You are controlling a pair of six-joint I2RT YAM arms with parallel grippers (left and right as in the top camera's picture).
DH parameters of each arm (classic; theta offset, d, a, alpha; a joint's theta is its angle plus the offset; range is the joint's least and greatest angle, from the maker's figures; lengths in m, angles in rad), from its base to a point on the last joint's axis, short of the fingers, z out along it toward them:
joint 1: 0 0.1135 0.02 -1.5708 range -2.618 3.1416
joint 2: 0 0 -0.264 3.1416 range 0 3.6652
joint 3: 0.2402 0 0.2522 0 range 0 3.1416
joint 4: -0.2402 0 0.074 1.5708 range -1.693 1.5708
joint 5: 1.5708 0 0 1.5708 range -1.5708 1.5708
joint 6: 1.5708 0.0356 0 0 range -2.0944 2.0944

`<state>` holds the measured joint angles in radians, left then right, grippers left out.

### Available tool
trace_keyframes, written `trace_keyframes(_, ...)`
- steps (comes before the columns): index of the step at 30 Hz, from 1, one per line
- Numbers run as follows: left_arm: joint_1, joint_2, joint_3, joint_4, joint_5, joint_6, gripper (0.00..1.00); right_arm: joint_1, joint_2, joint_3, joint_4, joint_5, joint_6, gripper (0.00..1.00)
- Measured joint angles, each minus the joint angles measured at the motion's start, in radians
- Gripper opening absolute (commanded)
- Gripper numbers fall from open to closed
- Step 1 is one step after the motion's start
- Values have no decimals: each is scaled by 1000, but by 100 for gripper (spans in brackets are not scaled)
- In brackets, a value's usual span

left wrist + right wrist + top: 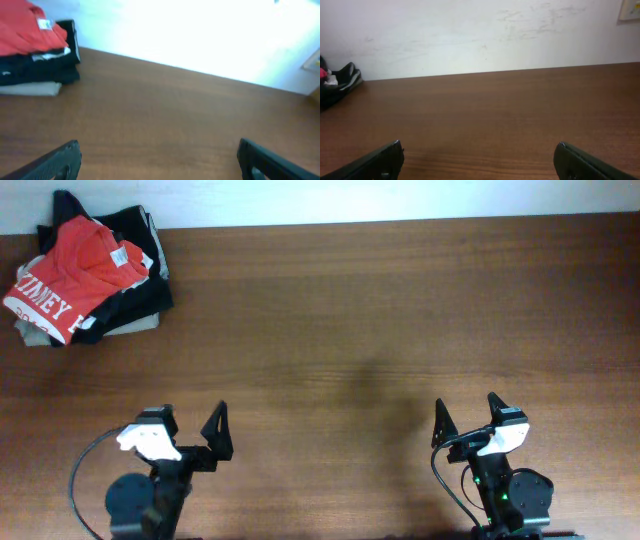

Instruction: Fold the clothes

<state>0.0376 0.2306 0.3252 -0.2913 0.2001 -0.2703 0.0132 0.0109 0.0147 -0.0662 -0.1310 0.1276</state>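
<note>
The left gripper [190, 428] and the right gripper [467, 420] both stand spread wide and empty at the near edge of the table [350, 330]. The red-orange T-shirt [75, 275] lies crumpled on a dark pile [150, 295] in the far left corner, its white lettering partly hidden by folds

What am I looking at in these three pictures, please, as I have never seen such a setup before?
These are two robot arms at a wooden table. The top-down picture shows both. The left gripper and the right gripper are each a pair of black fingers, open and holding nothing. The other two pictures come from a camera on each wrist, looking forward past that arm's own fingers. In the table's far left corner lies a pile of clothes: a crumpled red-orange T-shirt on top, over a black shirt and a grey-olive garment.
</note>
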Motion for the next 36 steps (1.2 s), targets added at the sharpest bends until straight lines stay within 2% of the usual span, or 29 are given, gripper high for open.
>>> trace_keyframes(3,-3,-63,-91,154,-45,0,99,0,0,0,0,0,0,99)
trace_keyframes(10,-67,-209,-276,296,-151,0,99,0,0,0,0,0,0,99)
trace_keyframes(13,-100,-215,-309,293,-233,0,99,0,0,0,0,0,-1,99)
trace_keyframes(17,-113,-216,-309,250,-312,88,99,0,0,0,0,0,0,99)
trace_keyframes(23,-48,-216,-309,209,-240,223,99,0,0,0,0,0,0,99)
trace_keyframes(36,-25,-216,-309,208,-222,248,99,0,0,0,0,0,0,99)
